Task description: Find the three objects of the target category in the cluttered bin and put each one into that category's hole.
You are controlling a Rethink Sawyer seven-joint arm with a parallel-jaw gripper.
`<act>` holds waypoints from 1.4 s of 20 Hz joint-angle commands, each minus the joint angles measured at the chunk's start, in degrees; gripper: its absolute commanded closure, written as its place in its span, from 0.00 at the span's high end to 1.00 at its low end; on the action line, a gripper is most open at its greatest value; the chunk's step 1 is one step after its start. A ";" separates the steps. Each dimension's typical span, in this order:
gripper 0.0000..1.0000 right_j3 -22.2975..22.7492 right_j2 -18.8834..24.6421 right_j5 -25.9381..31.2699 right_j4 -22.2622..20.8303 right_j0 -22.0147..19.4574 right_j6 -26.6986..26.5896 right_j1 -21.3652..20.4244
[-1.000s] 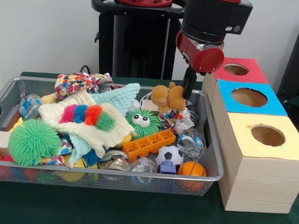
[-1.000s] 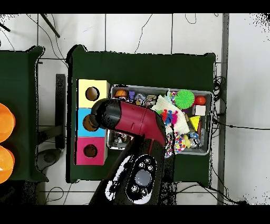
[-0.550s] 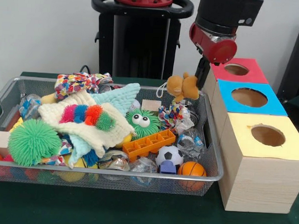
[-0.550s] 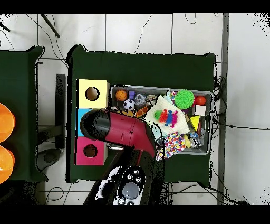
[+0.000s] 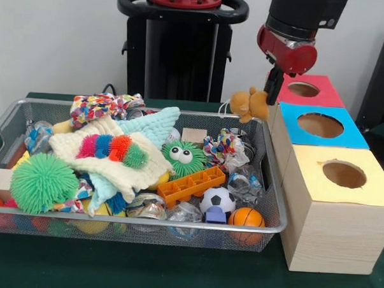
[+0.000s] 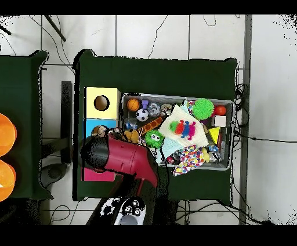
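- My hand (image 5: 265, 101) is gripping the plush toy (image 5: 250, 104), holding it in the air above the bin's (image 5: 273, 214) far right corner, just beside the blue box (image 5: 320, 126).
- The plush is hanging clear of the other toys, its body sticking out to the left of my hand toward the bin.
- In the overhead view my red arm (image 6: 119, 158) is covering the pink box and part of the blue one; the plush (image 6: 131, 136) is showing at the bin's edge next to the blue box (image 6: 93, 126).
- Three boxes are standing in a row beside the bin on the green counter (image 5: 174, 271): the yellow box (image 5: 343, 182) nearest the camera, the blue one in the middle, the pink box (image 5: 306, 90) farthest back. Each has a round hole in its top.
- Inside the bin, measured from the plush: the green fuzzy toy with eyes (image 5: 182, 157) is lying below and to the left, the orange block (image 5: 190, 185) in front of that, then the soccer ball (image 5: 217, 199) and the orange ball (image 5: 246, 218) by the front rim.
- The cream cloth (image 5: 108, 162) with the striped caterpillar (image 5: 113, 148) is covering the bin's middle, and the green spiky ball (image 5: 42, 182) is sitting at the far left end.
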 commanded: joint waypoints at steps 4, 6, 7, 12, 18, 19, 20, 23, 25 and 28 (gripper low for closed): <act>0.00 10.89 2.31 -6.35 7.60 6.48 16.81 -0.60; 0.00 11.35 1.50 -7.39 8.38 8.36 17.42 -0.26; 0.00 11.90 1.47 -8.22 8.83 8.79 17.17 -0.24; 0.00 15.21 3.08 -9.48 11.60 9.80 15.13 -2.48; 0.00 18.40 3.01 -10.82 13.28 12.73 14.42 -4.08; 0.00 19.40 3.53 -11.63 13.57 12.50 13.94 -4.42; 0.00 20.17 3.73 -12.35 13.72 12.59 13.72 -4.55; 0.00 22.55 4.99 -15.23 14.41 12.60 13.26 -4.71; 0.00 23.74 6.22 -17.34 14.96 12.34 13.03 -4.41; 0.00 25.21 8.04 -19.65 15.33 11.46 12.28 -4.31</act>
